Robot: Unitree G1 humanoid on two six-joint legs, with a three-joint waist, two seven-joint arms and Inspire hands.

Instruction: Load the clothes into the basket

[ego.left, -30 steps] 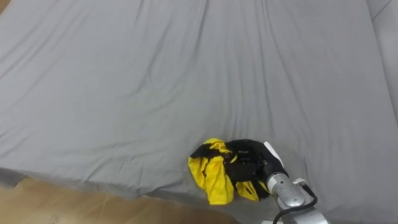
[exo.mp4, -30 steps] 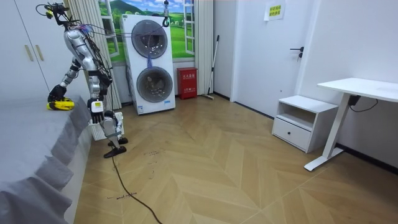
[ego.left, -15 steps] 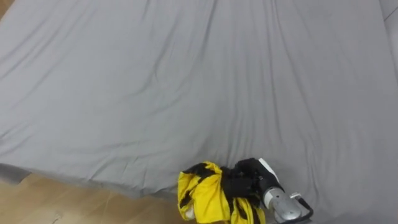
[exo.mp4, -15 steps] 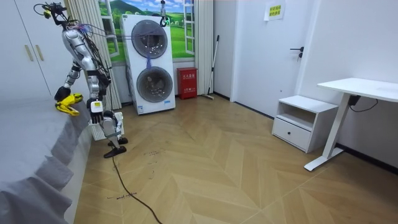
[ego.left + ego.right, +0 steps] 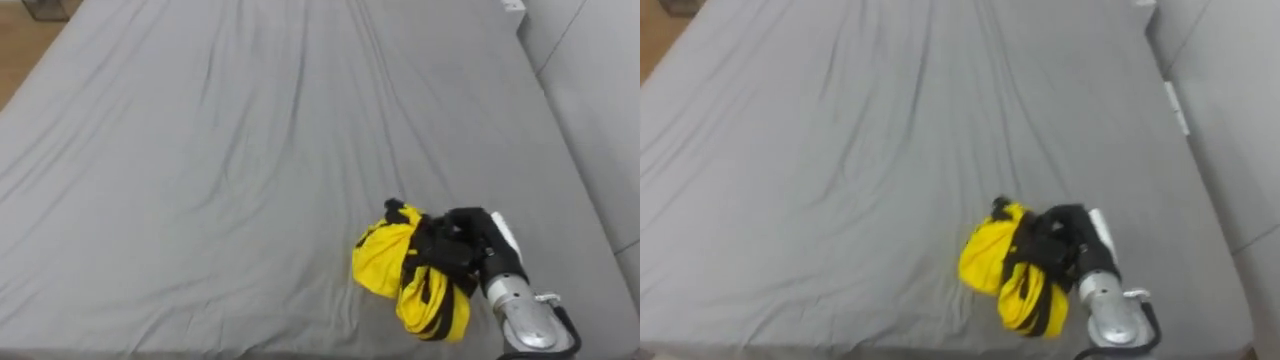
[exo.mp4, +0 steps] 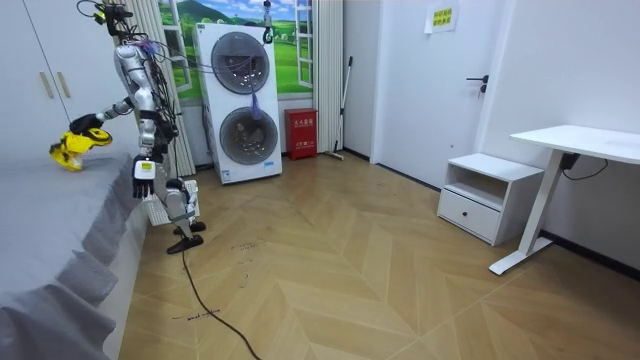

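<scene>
Right robot hand: enters the eye views from 5 o'clock. Its dark fingers are curled tight into a bundle of cloth and clamp it.
Clothes: one bunched garment, yellow with black parts. It is in the right robot hand's grasp and bulges out on the 9 o'clock side of the fingers, with a fold drooping toward 6 o'clock. In the room view the garment is held up over the bed, not lying on it.
Bed: covered by a grey sheet with long shallow wrinkles running from 12 to 6 o'clock. The bundle sits over the part toward 4 o'clock.
Left robot hand: hangs down at the robot's side, beside the bed's edge. Its fingers are too small to tell.
Robot: stands upright at the bedside, with its right arm stretched toward 9 o'clock of the room view.
Stacked washer and dryer: against the wall, at 3 o'clock from the robot.
</scene>
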